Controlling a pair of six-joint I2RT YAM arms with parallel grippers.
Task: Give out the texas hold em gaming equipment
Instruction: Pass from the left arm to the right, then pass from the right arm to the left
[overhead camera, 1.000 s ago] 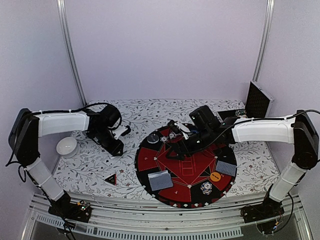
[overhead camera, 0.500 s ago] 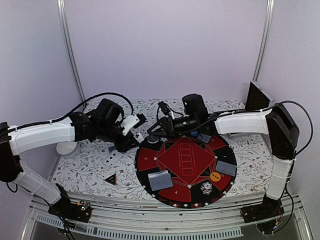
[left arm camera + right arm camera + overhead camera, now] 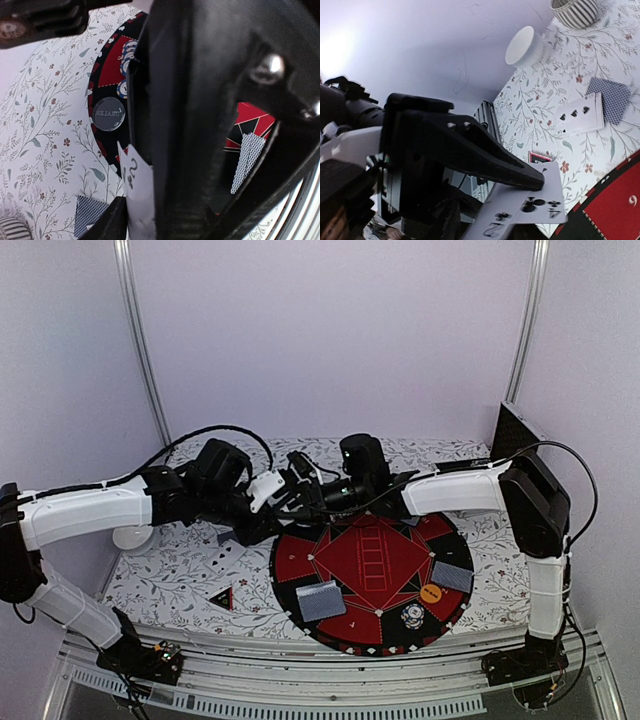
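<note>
Both grippers meet over the far left rim of the round mat. My left gripper is shut on a few playing cards; a two of clubs stands pinched between its fingers. My right gripper has closed on the same fan: its upper finger presses on the four of clubs, the lower jaw hidden beneath. Two grey-blue card piles, an orange chip and a chip stack lie on the mat. The black-red triangle lies on the cloth.
More cards lie on the floral cloth under the left arm, one face up. A white cup and striped bowl stand at the left. A dark dealer disc sits on the mat's rim. A black case stands back right.
Both arms swung toward each other from their sides to the mat's far left rim. The right gripper's jaws narrowed onto the cards that the left gripper holds.
</note>
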